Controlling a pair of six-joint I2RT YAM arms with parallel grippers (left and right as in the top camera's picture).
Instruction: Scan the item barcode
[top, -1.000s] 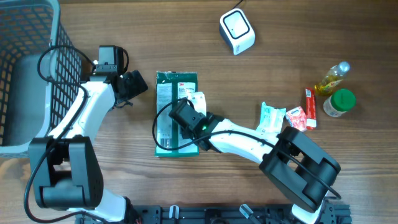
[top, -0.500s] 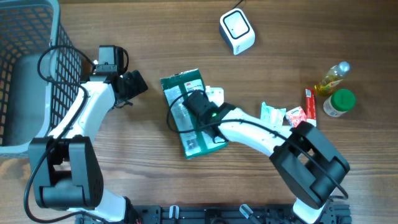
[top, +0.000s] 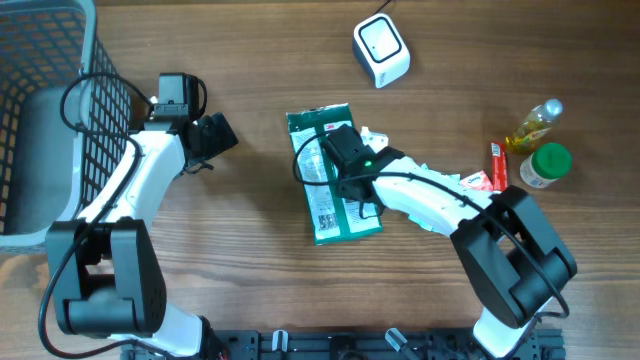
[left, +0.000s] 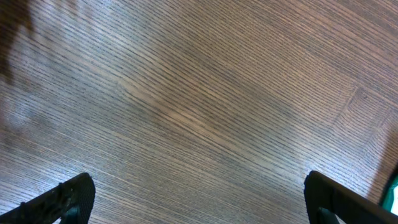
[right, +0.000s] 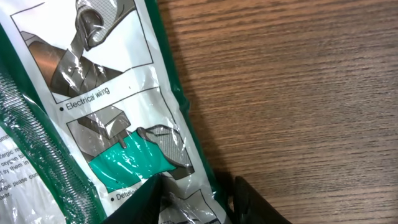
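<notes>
Overhead view, table (top: 250, 60) of wood grain. The green package (top: 340, 215) is noted at mid-table, lying flat with its printed side up, its long axis roughly 12 to 6 and its far end leaned slightly toward 11. The right gripper (top: 345, 160) is seen over the upper half of the pack. In the right wrist view its fingers (right: 149, 199) are partly open astride the pack's film edge, with bare wood at 3 o'clock. The white scanner (top: 381, 50) stands at 1 o'clock from the pack, well apart. The left gripper (top: 215, 137) is held at 9 o'clock from the pack, jaws spread wide over bare wood and nothing between them. A wire basket (top: 40, 60) is recorded at the 9–10 o'clock edge. At 3 o'clock a small bottle (top: 535, 124), a green-capped jar (top: 546, 165) and a red sachet (top: 498, 172) are grouped.
</notes>
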